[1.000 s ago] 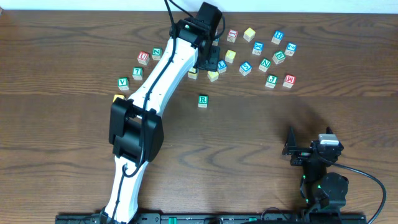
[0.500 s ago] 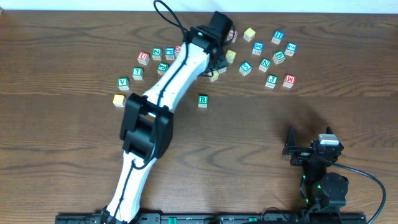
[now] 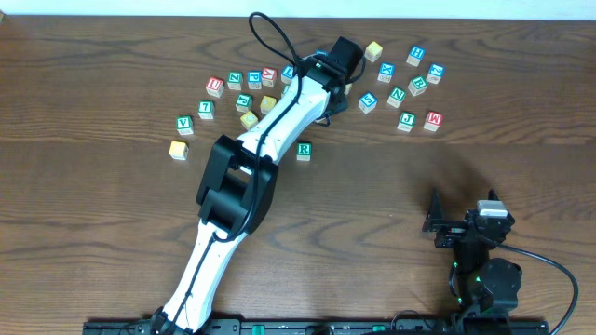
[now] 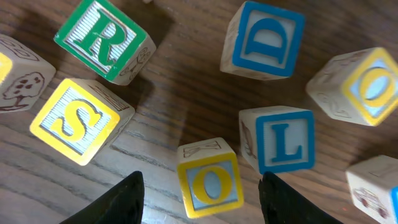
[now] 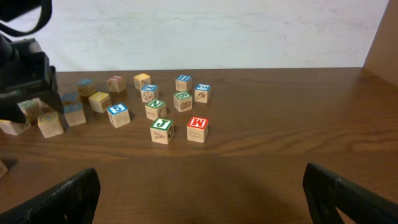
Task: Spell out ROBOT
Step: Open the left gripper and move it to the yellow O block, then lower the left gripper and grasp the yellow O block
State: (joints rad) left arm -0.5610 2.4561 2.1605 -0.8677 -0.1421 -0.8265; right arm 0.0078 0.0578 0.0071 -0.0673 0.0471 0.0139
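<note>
While the left arm [image 3: 279, 107] reaches from the near edge of the tabletop [image 3: 112, 233] into the letter cubes [image 3: 386, 73] scattered along the far side, the right arm [image 3: 484, 261] sits folded at the near right corner, well apart from every cube. A green R cube [image 3: 304, 150] stands alone in front of the scatter, just beside the left arm. A green J cube [image 3: 406, 120] and a red M cube [image 3: 433, 120] sit side by side at the right end.

Seen from the left wrist, the left gripper [image 4: 200, 199] is partly open. Its dark fingers [image 4: 121, 199] stand either side of a yellow O cube [image 4: 208, 183], with bare wood showing in both gaps, so nothing is grasped. A blue L cube [image 4: 280, 140] sits just beside that cube on the right, with a blue D cube [image 4: 264, 40] beyond it. A second O cube [image 4: 360, 87] lies at the right edge. A yellow S cube [image 4: 78, 121] lies to the left, near the green R cube in the upper left.

From the right wrist, the right gripper [image 5: 202, 196] hangs over bare tabletop, fingers far apart and holding nothing. The J and M cubes are the nearest ones ahead of it.
</note>
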